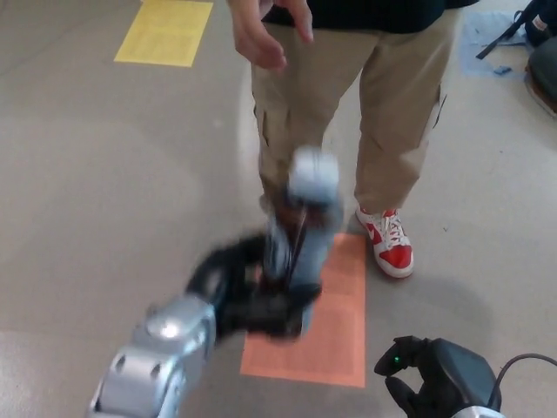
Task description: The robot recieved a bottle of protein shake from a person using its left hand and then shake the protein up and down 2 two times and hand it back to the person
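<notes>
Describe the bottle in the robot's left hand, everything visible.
The bottle is motion-blurred: a dark brown body with a pale label and a white cap on top. It stands roughly upright, gripped low on its body by the left hand, above an orange floor sheet. Label text is unreadable.

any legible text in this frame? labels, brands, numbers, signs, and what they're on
None legible.
Bottle label: motion-blurred in the left hand, unreadable.
Orange sheet and yellow sheet on the floor: no print visible.
Person's red and white shoe: no readable marking.
</notes>
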